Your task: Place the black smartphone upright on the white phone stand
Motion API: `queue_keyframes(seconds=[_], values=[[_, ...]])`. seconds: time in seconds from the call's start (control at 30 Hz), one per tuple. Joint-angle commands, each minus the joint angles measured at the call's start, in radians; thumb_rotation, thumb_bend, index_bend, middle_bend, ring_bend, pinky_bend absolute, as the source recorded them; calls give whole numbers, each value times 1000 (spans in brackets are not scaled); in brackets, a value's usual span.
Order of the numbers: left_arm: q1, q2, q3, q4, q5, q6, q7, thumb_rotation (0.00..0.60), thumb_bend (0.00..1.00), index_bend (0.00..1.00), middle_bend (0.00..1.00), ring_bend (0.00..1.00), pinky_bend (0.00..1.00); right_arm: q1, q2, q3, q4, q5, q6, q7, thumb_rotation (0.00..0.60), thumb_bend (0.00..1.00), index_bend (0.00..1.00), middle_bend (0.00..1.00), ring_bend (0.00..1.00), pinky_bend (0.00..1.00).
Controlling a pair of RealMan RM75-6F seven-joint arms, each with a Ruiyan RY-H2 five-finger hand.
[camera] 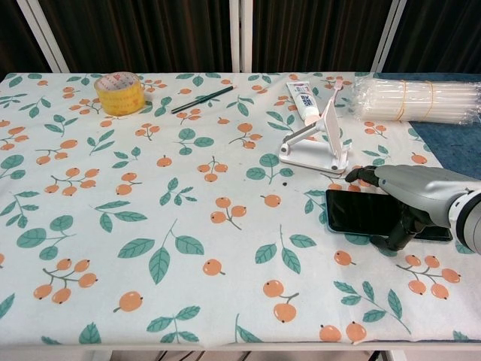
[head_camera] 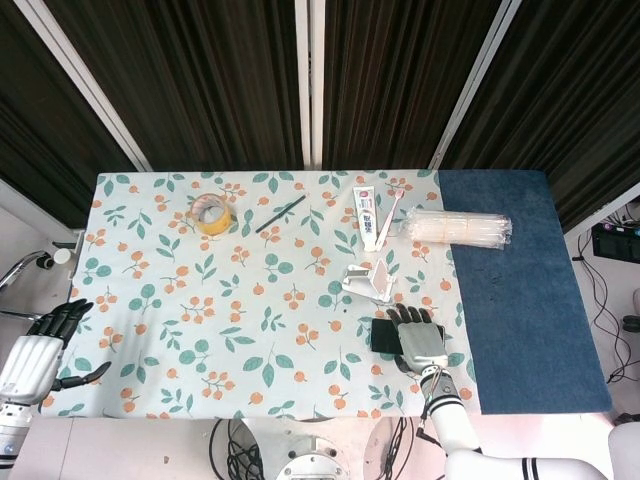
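While flat, black smartphone, screen dark.

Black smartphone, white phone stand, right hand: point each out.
black smartphone (camera: 359, 213), chest view, on the exposed left part of its screen.
white phone stand (camera: 310, 159), chest view, on its flat base.
right hand (camera: 409, 189), chest view, on the back of the hand.

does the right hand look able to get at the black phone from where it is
Probably yes: the right hand already arches over the black smartphone, which lies flat on the table, with nothing between them; the white phone stand stands clear behind.
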Motion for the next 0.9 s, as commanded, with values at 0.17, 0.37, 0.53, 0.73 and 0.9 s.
queue_keyframes(seconds=[0.17, 0.37, 0.53, 0.73, 0.9], values=[[2, 2, 1, 4, -4, -1, -5, 308, 152, 97, 88, 105, 213, 18, -11, -15, 13, 2, 18, 17, 600, 192, 215, 0, 0, 0], [2, 1, 1, 5, -4, -1, -8, 306, 153, 97, 88, 105, 213, 28, -12, -29, 13, -1, 30, 28, 600, 198, 293, 0, 0, 0], [2, -1, 1, 6, -5, -1, -10, 308, 152, 97, 88, 105, 213, 29, -13, -42, 13, -23, 42, 49, 600, 227, 379, 0, 0, 0], [2, -4, 3, 11, -5, -4, -14, 308, 152, 97, 88, 105, 213, 23, 3, -61, 4, -56, 29, 98, 600, 298, 430, 0, 0, 0], [1, -7, 4, 16, -5, -7, -20, 308, 152, 97, 88, 105, 213, 16, 26, -74, -8, -85, 12, 144, 600, 317, 444, 0, 0, 0]])
